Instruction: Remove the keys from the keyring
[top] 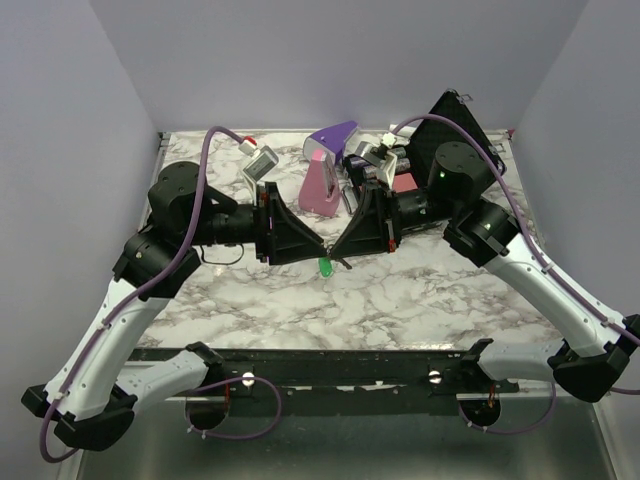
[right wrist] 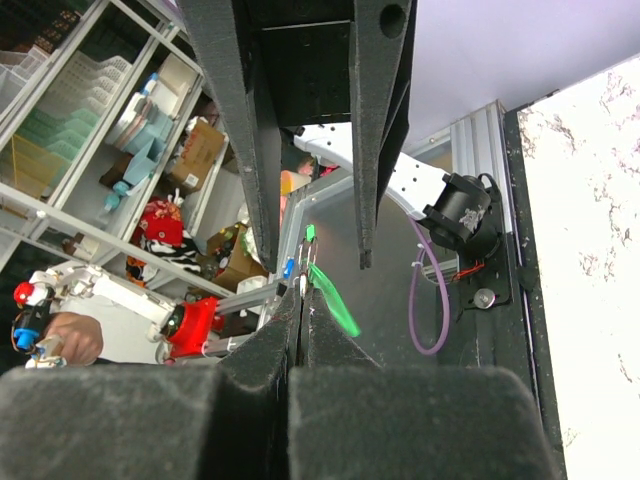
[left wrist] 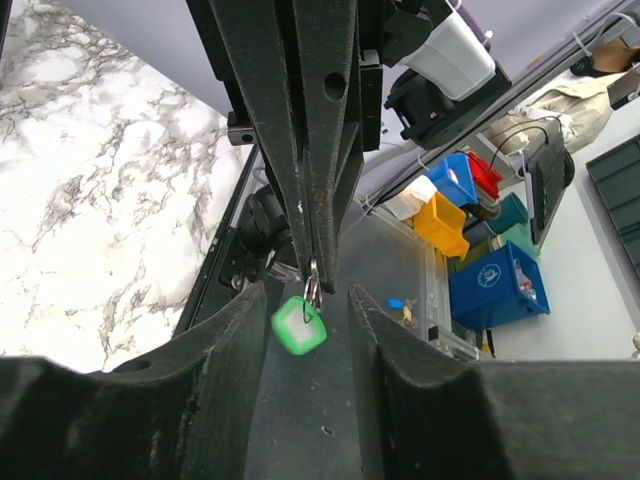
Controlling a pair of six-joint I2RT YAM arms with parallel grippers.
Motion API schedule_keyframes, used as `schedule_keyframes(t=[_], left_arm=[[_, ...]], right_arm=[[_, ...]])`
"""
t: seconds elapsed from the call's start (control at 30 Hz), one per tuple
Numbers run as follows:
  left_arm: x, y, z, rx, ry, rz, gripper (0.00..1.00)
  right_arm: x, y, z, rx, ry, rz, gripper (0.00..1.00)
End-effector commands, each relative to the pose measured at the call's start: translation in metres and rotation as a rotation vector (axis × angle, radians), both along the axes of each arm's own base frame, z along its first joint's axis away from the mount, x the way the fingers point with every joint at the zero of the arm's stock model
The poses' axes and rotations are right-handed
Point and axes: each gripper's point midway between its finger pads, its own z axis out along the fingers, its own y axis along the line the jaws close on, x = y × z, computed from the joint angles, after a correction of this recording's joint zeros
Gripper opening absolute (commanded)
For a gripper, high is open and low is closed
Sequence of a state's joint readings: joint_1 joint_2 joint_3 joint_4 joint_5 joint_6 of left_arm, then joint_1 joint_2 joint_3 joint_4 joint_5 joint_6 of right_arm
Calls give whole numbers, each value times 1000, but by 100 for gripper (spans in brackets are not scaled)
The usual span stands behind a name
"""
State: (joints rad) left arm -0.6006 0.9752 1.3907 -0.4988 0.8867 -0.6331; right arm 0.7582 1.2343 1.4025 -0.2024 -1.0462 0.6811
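The keyring is mostly buried in the tips of the right claw, which is pinched closed on it, so only a thin silvery loop shows. A green-headed key hangs from the loop, pointing away from those tips, above the marble surface. Its blade and any other keys cannot be made out. The right wrist view shows the key as a slanted, edge-on sliver. The left claw is partly open, with one finger on either side of the key.

The top external camera looks down from above and behind the arm bases onto the table. The 2 wrist cameras face each other close up, sharing the keyring and green key.
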Motion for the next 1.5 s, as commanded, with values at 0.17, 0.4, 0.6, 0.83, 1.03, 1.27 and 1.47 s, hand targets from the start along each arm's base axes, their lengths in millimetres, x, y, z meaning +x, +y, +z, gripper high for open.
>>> schedule_keyframes(t=[0.17, 0.4, 0.6, 0.83, 1.03, 1.27, 1.47], left_arm=[[0, -1, 14, 1, -56, 5, 38], [2, -1, 13, 28, -56, 8, 34], [3, 0, 9, 42, -50, 16, 34], [2, 0, 9, 43, -52, 11, 31], [1, 1, 9, 45, -52, 10, 27], [2, 0, 8, 49, -43, 10, 9], [3, 0, 10, 51, -40, 21, 0]], right_arm=[[-5, -1, 10, 31, -38, 27, 1], [-3, -1, 13, 43, -68, 9, 1], [-1, -1, 16, 52, -85, -2, 1], [2, 0, 16, 53, -93, -14, 1], [2, 1, 16, 52, -92, -17, 1], [4, 1, 15, 52, -93, -26, 1], [6, 2, 18, 61, -93, -43, 2]])
